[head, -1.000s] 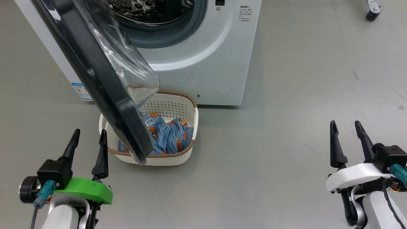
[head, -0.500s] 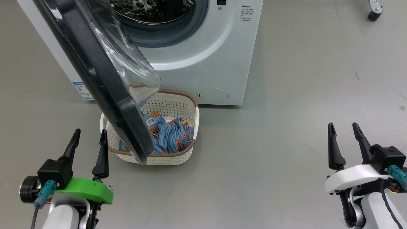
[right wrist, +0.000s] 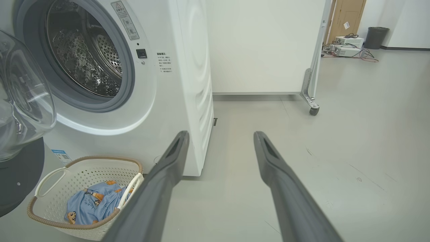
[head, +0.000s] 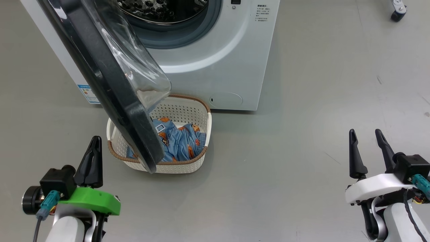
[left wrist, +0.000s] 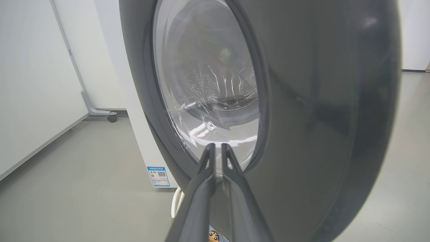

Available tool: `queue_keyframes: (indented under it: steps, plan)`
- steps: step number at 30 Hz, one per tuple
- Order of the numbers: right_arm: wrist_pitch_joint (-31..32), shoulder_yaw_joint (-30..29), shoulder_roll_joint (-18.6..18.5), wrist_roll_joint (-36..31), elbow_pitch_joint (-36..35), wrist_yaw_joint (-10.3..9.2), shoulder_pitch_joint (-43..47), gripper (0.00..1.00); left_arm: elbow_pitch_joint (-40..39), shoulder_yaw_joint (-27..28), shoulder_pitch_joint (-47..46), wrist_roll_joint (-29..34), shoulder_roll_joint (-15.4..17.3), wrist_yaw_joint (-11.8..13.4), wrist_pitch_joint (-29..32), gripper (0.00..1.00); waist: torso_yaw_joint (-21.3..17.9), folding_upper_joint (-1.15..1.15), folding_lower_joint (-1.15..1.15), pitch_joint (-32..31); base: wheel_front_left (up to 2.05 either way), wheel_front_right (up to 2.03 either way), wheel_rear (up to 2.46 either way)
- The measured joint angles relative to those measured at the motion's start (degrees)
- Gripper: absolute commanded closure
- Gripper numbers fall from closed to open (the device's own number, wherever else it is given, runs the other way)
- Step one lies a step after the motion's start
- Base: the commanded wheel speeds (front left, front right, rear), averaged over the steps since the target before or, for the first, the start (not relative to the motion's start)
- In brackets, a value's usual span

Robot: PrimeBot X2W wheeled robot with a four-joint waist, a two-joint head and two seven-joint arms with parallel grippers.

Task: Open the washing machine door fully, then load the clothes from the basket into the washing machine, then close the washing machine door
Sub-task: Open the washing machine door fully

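Door-opening looks to be the step in hand: the washing machine door (head: 111, 90) stands only part-open, overhanging the basket (head: 181, 112) and its clothes (head: 181, 144) — so the left gripper (head: 95, 139), pinched narrow and empty, should nudge its rim wider — the right gripper (head: 364, 131) hangs wide

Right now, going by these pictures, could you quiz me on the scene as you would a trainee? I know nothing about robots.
1. True or false: the washing machine door is closed.
2. Where are the clothes? A in the drum; B in the basket; C on the floor.
3. Fill in: the ___ gripper has its fingers spread wide apart.
Key: 1 false, it stands open. 2 B. 3 the right gripper; the left gripper has its fingers drawn together.
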Motion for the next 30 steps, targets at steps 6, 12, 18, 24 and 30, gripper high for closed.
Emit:
queue_keyframes:
  steps: [6, 12, 18, 24, 30]
  plan:
    - [0.0, -0.65, 0.26, -0.03, 0.2, 0.32, 0.0, 0.0, -1.45, 0.82, -0.04, -0.52, -0.32, 0.0, 0.0, 1.0, 0.28, 0.0, 0.0, 0.14, 0.0, 0.0, 0.0]
    - [0.0, -1.15, 0.87, -0.59, 0.34, 0.57, 0.01, 0.0, -10.04, 4.99, -2.89, -0.42, -1.44, 0.0, -0.01, 1.0, 0.85, 0.0, 0.0, 0.32, 0.0, 0.0, 0.0]
    - [0.0, -1.41, 1.3, -1.09, 0.34, 0.93, 0.01, 0.0, -19.62, 6.06, -7.33, 1.36, -1.33, 0.0, -0.1, 1.0, 1.35, 0.0, 0.0, 0.43, 0.0, 0.0, 0.0]
    - [0.0, -1.7, 1.59, -1.54, 0.55, 1.44, -0.01, 0.0, -29.5, 0.52, -11.95, 2.74, -0.49, 0.0, -0.34, 1.0, 1.58, 0.0, 0.0, 0.51, 0.0, 0.0, 0.0]
    - [0.0, -1.68, 1.91, -2.04, 0.67, 1.92, -0.01, 0.0, -34.95, -10.21, -13.76, 2.15, 0.31, 0.0, -0.35, 1.0, 1.48, 0.0, 0.0, 0.55, 0.0, 0.0, 0.0]
